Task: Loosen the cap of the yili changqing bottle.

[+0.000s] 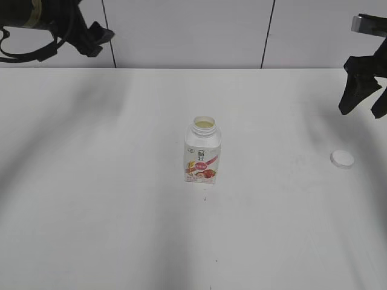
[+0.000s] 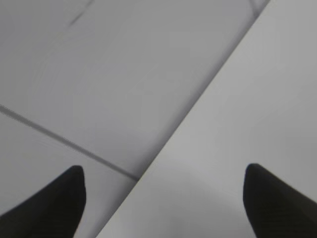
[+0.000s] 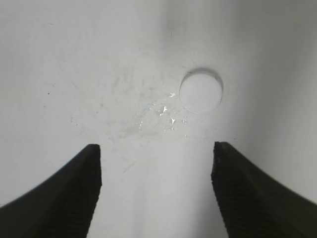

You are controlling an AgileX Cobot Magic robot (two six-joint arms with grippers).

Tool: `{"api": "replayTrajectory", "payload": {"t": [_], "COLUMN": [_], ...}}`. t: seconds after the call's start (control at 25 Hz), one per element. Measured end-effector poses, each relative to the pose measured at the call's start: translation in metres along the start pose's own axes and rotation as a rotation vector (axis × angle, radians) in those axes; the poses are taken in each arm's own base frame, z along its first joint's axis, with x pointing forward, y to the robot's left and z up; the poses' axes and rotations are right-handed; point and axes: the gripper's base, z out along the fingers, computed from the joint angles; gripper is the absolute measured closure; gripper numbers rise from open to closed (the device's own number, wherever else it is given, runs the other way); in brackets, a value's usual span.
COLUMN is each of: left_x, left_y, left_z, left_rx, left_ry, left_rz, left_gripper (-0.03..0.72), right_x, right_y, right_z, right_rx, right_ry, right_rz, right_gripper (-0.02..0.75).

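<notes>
The yili changqing bottle (image 1: 202, 150) stands upright in the middle of the white table, its wide neck uncovered. The white cap (image 1: 342, 158) lies flat on the table to the right, apart from the bottle; it also shows in the right wrist view (image 3: 200, 90). My right gripper (image 1: 363, 106) is open and empty, raised above the table over the cap; its jaws (image 3: 156, 153) frame bare table just short of the cap. My left gripper (image 2: 163, 178) is open and empty, held high at the far left; in the exterior view (image 1: 91, 39) only part of it shows.
The white table (image 1: 121, 199) ends at a pale panelled wall (image 1: 181, 30) at the back. Small wet spots and smears (image 3: 163, 114) lie on the table beside the cap.
</notes>
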Motion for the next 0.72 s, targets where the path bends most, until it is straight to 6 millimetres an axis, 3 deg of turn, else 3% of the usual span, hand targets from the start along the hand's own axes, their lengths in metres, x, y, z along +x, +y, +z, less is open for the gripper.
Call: {"api": "replayTrajectory", "payload": {"t": [0.12, 0.28, 0.44, 0.72], "left_x": [0.015, 0.036, 0.045, 0.046], "left_y": [0.015, 0.026, 0.014, -0.004], "left_z": [-0.002, -0.009, -0.010, -0.013], "left_rx": [-0.203, -0.377, -0.313, -0.198], "left_ry": [0.128, 0.272, 0.367, 0.536], "left_rz": [-0.072, -0.329, -0.559, -0.756], "left_gripper": [0.099, 0.099, 0.102, 0.102], "right_x": [0.000, 0.000, -0.004, -0.017], "right_y": [0.000, 0.000, 0.001, 0.007], "right_z": [0.000, -0.001, -0.006, -0.038], "right_rx": [0.001, 0.003, 0.008, 0.028], "right_ry": [0.000, 0.000, -0.019, -0.130], "right_rz": [-0.003, -0.005, -0.014, -0.042], "right_gripper": [0.191, 0.191, 0.191, 0.191]}}
